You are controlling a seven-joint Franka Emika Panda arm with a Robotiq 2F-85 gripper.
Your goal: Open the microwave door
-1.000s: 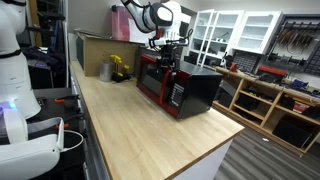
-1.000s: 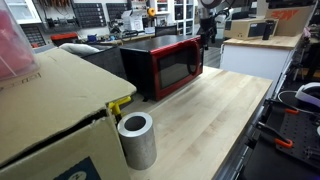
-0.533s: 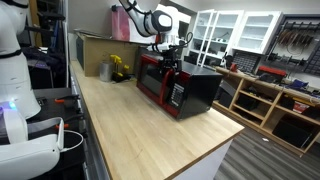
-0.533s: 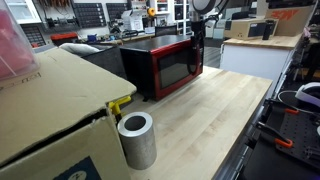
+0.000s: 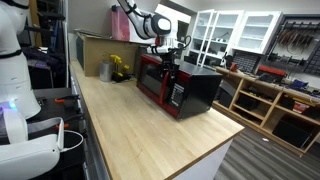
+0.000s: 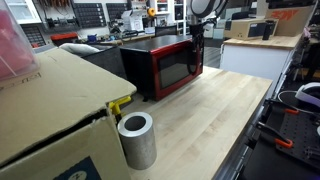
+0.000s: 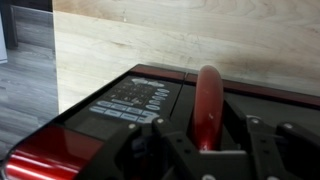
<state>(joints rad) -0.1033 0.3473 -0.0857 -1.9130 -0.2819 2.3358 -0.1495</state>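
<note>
On pale counter, red-fronted microwave

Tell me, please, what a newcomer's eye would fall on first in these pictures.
The glossy red microwave stands out first, sitting on the pale wooden counter in both exterior views. Next comes the gripper at its keypad side, jaws on either side of the red door handle in the wrist view. A cardboard box fills the near corner in an exterior view.
</note>
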